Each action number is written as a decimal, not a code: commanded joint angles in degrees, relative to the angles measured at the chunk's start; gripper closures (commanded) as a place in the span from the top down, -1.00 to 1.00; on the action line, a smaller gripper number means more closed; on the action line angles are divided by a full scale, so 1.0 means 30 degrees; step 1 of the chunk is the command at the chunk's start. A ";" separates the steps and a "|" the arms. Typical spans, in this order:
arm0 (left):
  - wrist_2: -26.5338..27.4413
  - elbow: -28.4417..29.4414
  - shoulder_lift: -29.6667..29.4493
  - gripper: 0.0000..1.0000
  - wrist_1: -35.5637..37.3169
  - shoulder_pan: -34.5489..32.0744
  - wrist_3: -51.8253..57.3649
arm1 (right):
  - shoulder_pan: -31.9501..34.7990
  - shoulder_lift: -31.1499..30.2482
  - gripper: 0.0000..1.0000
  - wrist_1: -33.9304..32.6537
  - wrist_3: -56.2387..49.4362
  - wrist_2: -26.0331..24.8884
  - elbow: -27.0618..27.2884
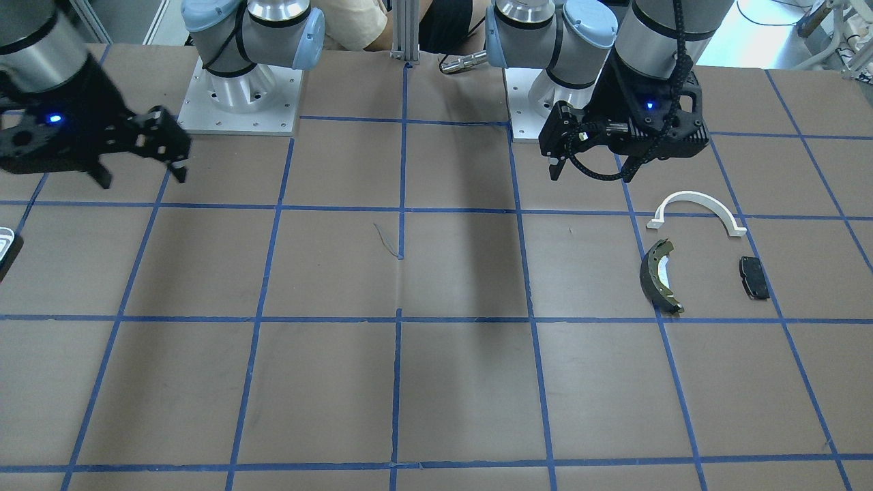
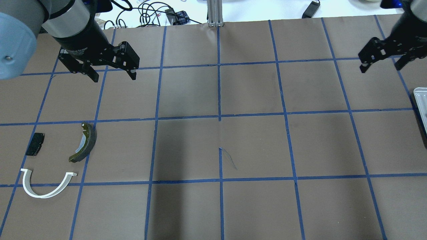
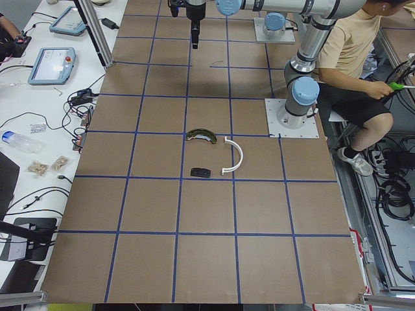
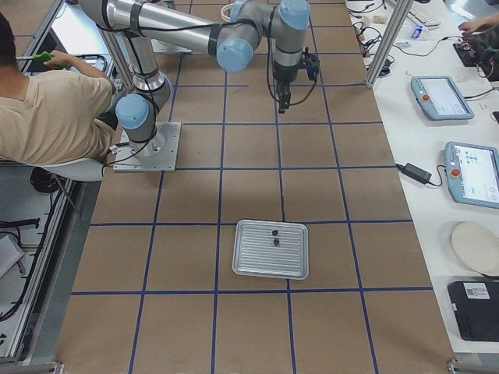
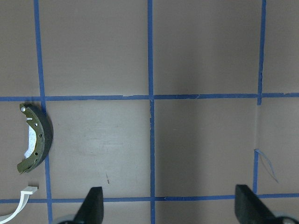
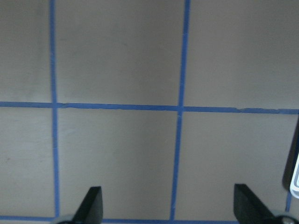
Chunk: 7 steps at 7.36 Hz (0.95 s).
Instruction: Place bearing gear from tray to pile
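The pile lies on my left side of the table: a white half-ring arch point(image 2: 46, 191), a dark brake shoe with olive lining point(image 2: 85, 141) and a small black pad point(image 2: 35, 144). The silver tray point(image 4: 249, 261) lies on my right side. Two small dark parts point(image 4: 275, 238) sit in it, too small to tell which is the bearing gear. My left gripper point(image 2: 113, 76) hangs open and empty above the table, beyond the pile. My right gripper point(image 2: 380, 66) is open and empty, above the table beside the tray. The shoe point(image 5: 35, 140) also shows in the left wrist view.
The table is brown paper with a blue tape grid. The tray's edge point(image 2: 421, 106) shows at the right border of the overhead view. A seated person point(image 4: 47, 117) is behind the robot bases. Tablets and cables lie on side benches.
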 commanded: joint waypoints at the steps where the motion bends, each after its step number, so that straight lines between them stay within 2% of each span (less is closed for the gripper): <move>1: -0.0004 -0.0002 -0.0027 1.00 0.0008 0.0017 -0.0001 | -0.3480 0.2742 1.00 -0.2482 -0.4139 -0.0293 0.0046; 2: -0.0004 -0.0002 0.0001 1.00 0.0008 0.0017 -0.0001 | -0.4623 0.3915 1.00 -0.3252 -0.5720 -0.0294 -0.0012; 3: -0.0004 -0.0002 0.0002 1.00 0.0008 -0.0012 -0.0001 | -0.5301 0.4913 1.00 -0.5087 -0.6461 -0.0410 -0.0041; 4: -0.0004 0.0027 0.0002 1.00 0.0008 0.0017 -0.0001 | -0.5714 0.5938 1.00 -0.6788 -0.8614 -0.0498 0.0016; 7: 0.0170 0.0612 -0.0699 1.00 -0.0022 0.0105 0.0057 | -0.7441 0.7616 1.00 -0.7801 -0.9540 -0.0265 -0.0012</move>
